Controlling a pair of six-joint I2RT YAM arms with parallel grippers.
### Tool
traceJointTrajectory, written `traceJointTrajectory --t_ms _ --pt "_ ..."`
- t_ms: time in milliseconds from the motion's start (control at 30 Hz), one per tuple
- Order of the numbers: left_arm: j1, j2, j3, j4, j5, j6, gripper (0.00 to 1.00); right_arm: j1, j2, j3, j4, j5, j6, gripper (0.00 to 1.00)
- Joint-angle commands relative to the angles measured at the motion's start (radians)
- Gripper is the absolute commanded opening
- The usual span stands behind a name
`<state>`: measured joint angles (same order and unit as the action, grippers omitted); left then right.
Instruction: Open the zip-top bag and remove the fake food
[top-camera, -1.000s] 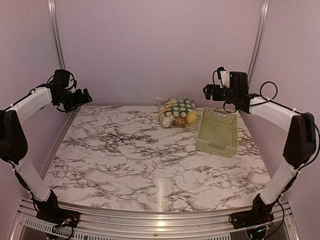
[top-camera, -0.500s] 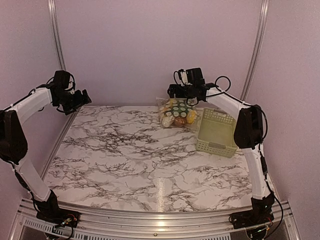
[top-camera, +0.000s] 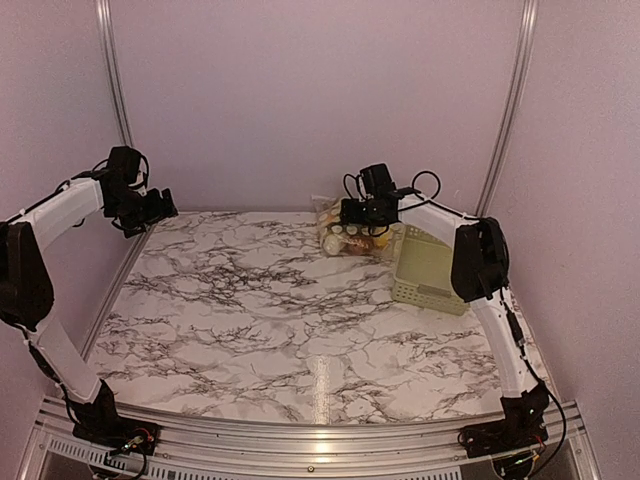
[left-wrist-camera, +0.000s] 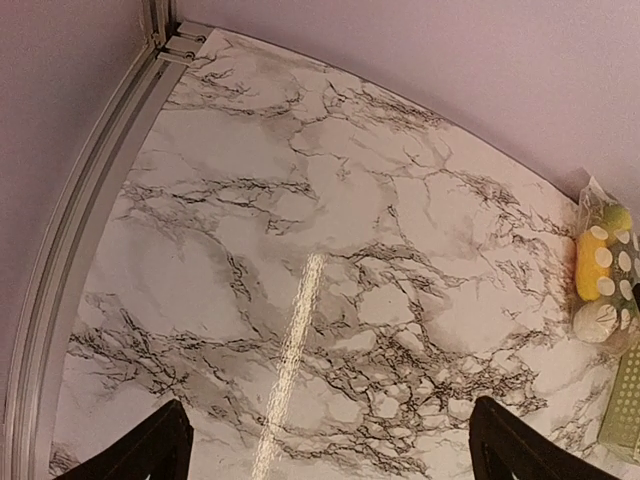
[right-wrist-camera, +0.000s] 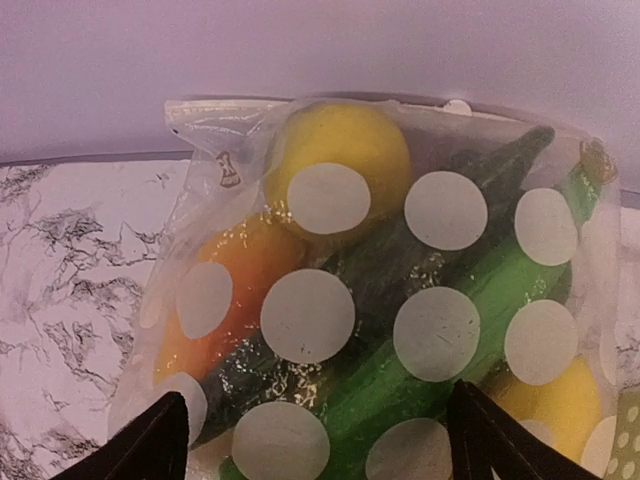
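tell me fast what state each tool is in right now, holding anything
Left tool: open, holding nothing, over the marble table.
Right tool: open, poised at the zip-top bag, gripping nothing.

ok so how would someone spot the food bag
Look to the far edge of the marble table. Just left of the pale green basket lies the bag: clear plastic with white dots, stuffed with yellow, orange and green toy food.

zip-top bag (right-wrist-camera: 330, 300): 1 | basket (top-camera: 430, 264): 1 | left pincer (top-camera: 158, 207), right pincer (top-camera: 360, 213): 2
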<state>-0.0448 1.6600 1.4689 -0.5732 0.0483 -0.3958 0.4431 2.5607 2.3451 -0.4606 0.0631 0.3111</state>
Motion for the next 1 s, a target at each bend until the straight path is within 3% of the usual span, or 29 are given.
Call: traceJointTrajectory --t_ms 0,267,767,967 --pt "0.006 0.004 0.029 -0.083 -0.044 0.037 0.99 0.001 0.027 0.030 -0.065 -0.026 0.024 0.80" --pt "0.005 0.013 0.028 -0.076 -0.025 0.045 0.99 0.053 0.003 -0.025 -0.144 -0.167 -0.008 0.70" --pt "0.005 0.001 -0.017 -0.012 0.034 0.054 0.99 0.222 -0.221 -0.416 -0.099 -0.420 0.058 0.61" --pt "0.004 0.007 -0.016 -0.004 0.098 0.069 0.99 0.285 -0.304 -0.486 -0.119 -0.467 -0.005 0.61"
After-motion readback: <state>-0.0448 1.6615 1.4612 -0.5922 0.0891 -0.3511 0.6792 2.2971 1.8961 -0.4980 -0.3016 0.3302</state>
